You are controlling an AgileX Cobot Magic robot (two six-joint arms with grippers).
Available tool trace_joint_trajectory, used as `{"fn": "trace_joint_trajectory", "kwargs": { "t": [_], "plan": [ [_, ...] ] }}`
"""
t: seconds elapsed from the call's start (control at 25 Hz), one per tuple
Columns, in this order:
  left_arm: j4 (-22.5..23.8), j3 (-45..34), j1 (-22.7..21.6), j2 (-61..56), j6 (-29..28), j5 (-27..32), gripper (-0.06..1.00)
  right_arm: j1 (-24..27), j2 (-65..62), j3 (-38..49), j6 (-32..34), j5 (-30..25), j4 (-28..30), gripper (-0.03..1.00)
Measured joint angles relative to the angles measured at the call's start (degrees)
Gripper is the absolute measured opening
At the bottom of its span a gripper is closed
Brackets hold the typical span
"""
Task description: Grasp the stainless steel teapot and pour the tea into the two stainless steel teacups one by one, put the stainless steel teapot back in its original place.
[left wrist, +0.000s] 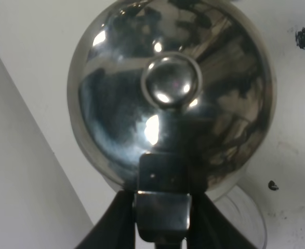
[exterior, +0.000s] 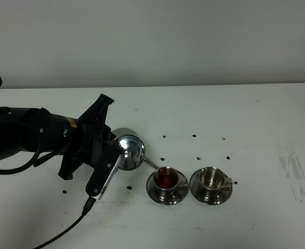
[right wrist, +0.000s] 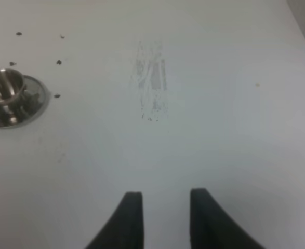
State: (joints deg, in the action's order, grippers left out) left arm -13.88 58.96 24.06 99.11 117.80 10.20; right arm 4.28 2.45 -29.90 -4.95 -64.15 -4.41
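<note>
1. Table [exterior: 256,119]: flat, matte white, with a grey scuffed patch on the right arm's side. Tea that misses a cup would spread and show plainly.
2. Left claw [left wrist: 161,215]: black fingers clamped from both sides on the pot's straight handle. Smooth steel in a small grip could swivel as the pot tips and swing the spout off target.
3. Pot [exterior: 130,151]: polished, mirror-bright, bell-shaped steel with a round knob [left wrist: 172,83] on the lid. It is held above the table and tilted toward the filled cup. If the lid sits loose, a steeper tilt may drop it.
4. Right claw [right wrist: 166,199]: dark fingers a narrow gap apart, holding nothing, over bare table well apart from the cups. It poses little hazard.
5. Dish [left wrist: 246,218]: a thin shiny round rim shows beneath the pot, probably its resting place. It looks flat and slick, so a pot set down off-centre might skid.
6. Filled cup [exterior: 166,179]: small shiny steel on a round saucer, holding dark red-brown tea [exterior: 165,178]. The thin curved spout [exterior: 151,164] reaches its rim, so more pouring risks overflow.
7. Empty cup [exterior: 211,179]: a twin just beside the filled one. It looks light, and a crossing spout could knock it.
8. Specks [exterior: 194,136]: tiny black marks scattered nearby.
</note>
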Motion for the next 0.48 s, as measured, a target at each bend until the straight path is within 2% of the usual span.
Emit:
{"fn": "trace_joint_trajectory", "kwargs": {
  "t": [0.48],
  "plan": [
    [2.1, 0.0, 0.0, 0.0, 0.0, -0.7, 0.22, 0.0, 0.0, 0.0, 0.0, 0.0, 0.0, 0.23]
  ]
}}
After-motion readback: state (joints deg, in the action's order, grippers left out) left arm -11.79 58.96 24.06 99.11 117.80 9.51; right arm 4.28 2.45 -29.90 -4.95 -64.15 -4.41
